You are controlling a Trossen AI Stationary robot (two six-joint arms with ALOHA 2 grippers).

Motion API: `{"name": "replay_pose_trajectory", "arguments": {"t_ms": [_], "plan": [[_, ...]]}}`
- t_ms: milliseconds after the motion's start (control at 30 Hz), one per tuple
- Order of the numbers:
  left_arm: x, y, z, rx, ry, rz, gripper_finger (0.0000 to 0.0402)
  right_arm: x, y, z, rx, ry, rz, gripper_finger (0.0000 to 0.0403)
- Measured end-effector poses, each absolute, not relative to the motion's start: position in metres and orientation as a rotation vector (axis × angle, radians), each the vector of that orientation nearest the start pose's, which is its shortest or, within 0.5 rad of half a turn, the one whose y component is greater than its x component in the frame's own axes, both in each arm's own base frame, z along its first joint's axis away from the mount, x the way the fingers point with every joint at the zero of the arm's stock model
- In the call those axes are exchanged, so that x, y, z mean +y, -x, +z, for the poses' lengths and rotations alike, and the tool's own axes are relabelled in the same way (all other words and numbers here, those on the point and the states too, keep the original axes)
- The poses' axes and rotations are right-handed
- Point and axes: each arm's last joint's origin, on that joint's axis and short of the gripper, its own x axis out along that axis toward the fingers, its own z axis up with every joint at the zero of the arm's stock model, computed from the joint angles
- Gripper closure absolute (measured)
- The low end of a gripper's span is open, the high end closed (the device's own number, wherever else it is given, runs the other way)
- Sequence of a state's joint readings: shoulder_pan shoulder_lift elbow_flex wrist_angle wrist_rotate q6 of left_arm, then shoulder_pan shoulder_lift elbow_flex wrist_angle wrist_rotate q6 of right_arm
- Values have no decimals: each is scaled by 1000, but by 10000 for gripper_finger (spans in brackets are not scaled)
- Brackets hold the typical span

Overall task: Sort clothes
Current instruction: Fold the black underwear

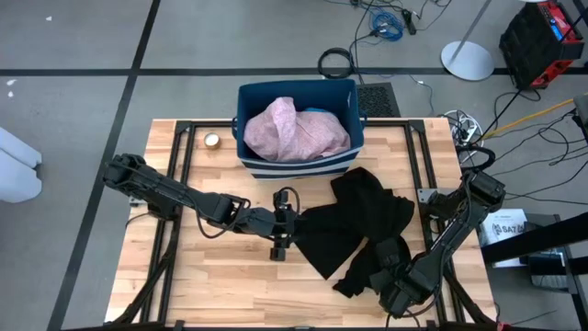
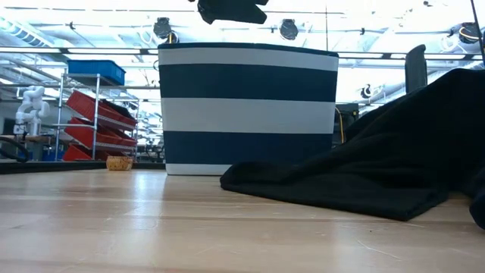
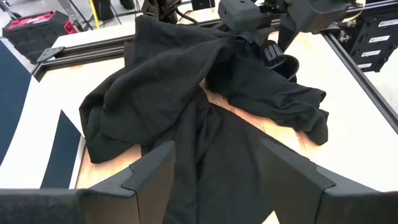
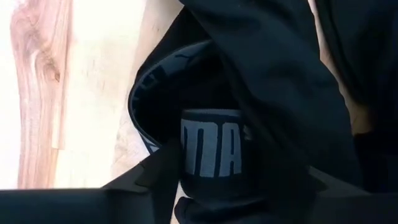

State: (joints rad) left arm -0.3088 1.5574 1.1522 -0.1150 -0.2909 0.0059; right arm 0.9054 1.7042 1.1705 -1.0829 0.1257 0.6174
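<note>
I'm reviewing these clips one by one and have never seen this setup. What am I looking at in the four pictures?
Two dark robot arms work at a wooden table. One picture looks straight down, one looks level across the tabletop, and two come from cameras on the wrists. A striped blue bin holds a pink garment. Black clothes lie spread on the table. The left tool is open well above them, holding nothing. The right tool is down among them; its own camera shows a black waistband between its fingers, but whether it grips is unclear.
</note>
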Motion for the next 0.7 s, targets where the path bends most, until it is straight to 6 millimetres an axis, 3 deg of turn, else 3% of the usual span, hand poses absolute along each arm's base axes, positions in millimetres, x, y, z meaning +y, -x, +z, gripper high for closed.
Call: {"name": "replay_pose_trajectory", "arguments": {"t_ms": [100,267,467,700], "plan": [[-98,-334,279,497,-159,-19,166,227,-183,196,1510,321,120,256],[-98,-334,279,497,-159,-19,166,227,-181,196,1545,314,149,383],[-98,-334,279,496,-159,-19,166,226,-180,206,1568,322,136,399],[-99,-335,280,482,-151,-36,166,223,-189,258,1468,288,134,401]]}}
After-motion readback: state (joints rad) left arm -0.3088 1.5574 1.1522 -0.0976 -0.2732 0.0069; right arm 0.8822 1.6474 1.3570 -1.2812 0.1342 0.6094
